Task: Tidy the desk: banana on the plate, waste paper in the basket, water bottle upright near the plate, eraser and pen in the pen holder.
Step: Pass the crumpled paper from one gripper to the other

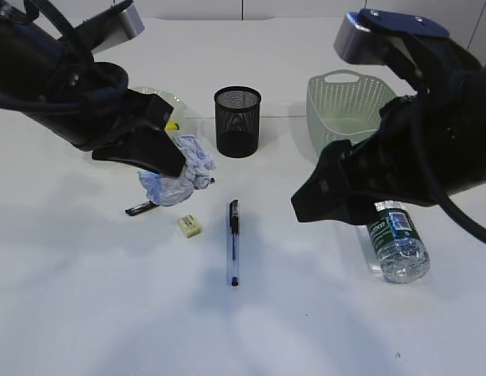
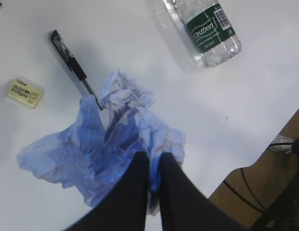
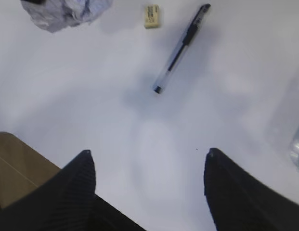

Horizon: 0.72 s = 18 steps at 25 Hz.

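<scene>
Right end effector (image 3: 149, 159) spread wide, holding nothing, over bare desk (image 1: 86, 313); water bottle (image 1: 395, 243) lies at its 3 o'clock. Left end effector (image 2: 154, 166) pinched tight on the waste paper (image 2: 110, 144), 10 o'clock of pen (image 1: 233, 243).

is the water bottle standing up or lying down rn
Lying down. The water bottle rests on its side on the desk, label facing up in the left wrist view, near the basket, partly hidden by the right arm.
</scene>
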Each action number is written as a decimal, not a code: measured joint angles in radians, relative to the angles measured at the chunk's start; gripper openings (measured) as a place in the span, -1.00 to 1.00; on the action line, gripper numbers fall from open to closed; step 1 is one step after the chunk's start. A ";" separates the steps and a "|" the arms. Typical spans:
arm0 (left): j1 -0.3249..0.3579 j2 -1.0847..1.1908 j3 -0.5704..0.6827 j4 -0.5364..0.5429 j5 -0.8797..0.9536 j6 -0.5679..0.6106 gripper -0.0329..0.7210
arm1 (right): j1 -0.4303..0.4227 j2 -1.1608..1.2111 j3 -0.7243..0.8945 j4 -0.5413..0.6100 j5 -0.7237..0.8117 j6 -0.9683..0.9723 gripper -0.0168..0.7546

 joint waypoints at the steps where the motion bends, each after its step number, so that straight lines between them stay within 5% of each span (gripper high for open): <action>1: 0.000 -0.006 0.000 0.012 -0.002 0.000 -0.86 | 0.000 0.000 0.000 0.026 -0.019 0.000 0.40; 12: 0.000 -0.133 0.000 0.152 -0.004 0.007 -0.87 | -0.086 0.007 0.017 0.299 -0.165 -0.011 0.40; 18: -0.002 -0.133 0.000 0.002 -0.004 0.101 -0.87 | -0.122 0.064 0.018 0.617 -0.180 -0.125 0.40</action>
